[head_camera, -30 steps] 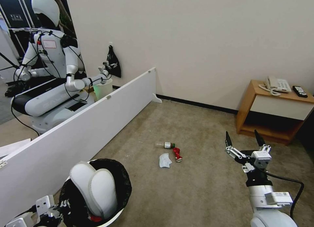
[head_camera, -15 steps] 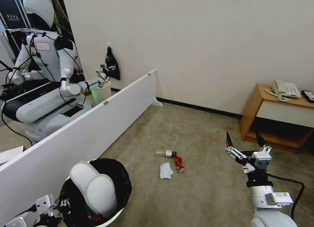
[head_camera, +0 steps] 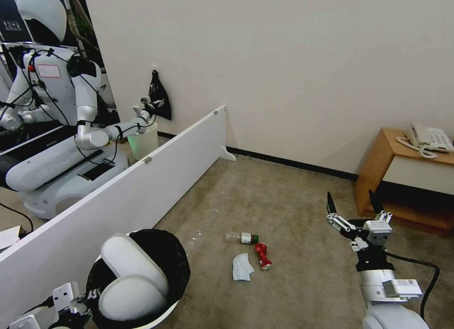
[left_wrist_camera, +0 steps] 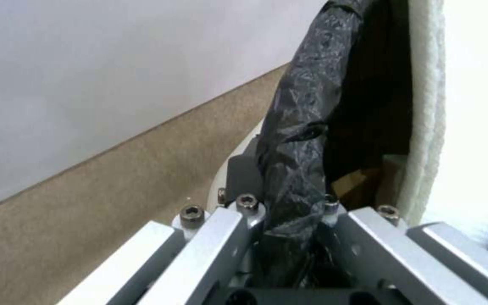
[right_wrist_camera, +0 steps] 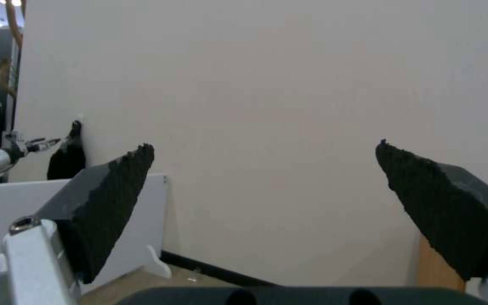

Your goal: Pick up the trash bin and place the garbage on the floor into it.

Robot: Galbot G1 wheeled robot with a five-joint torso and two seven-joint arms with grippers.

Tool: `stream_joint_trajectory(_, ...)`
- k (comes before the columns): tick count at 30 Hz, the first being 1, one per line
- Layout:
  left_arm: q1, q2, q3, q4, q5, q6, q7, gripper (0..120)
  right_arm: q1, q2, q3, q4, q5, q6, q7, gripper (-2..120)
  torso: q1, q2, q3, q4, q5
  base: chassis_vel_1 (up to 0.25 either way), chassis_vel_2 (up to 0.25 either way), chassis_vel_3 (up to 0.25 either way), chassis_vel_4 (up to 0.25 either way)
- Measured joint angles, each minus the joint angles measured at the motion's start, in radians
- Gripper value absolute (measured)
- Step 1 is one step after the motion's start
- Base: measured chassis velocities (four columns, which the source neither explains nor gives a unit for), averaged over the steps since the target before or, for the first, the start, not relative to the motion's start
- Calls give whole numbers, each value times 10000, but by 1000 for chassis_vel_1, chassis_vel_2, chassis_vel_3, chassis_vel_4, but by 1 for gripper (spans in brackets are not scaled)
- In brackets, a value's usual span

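Clamping the trash bin (head_camera: 163, 315) rim, left pincer (left_wrist_camera: 289, 220); right pincer (head_camera: 352, 203) spread

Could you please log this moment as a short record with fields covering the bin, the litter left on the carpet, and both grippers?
bin: trash bin, black-lined, held at its rim by the left gripper
bin contents: two white slippers
litter on floor: clear bottle, crushed red can, white mask, close together
right gripper: raised above the carpet, jaws wide apart, empty
background: white partition board, wooden side table
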Motion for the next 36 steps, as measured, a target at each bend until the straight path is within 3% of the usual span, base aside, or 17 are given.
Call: stream_joint_trajectory(36,37,-33,1,-55,54,26,21,2,74,-355,52,-196,4,407,-343,100,-1,1,-1,-1,1,-22,23,23,-21)
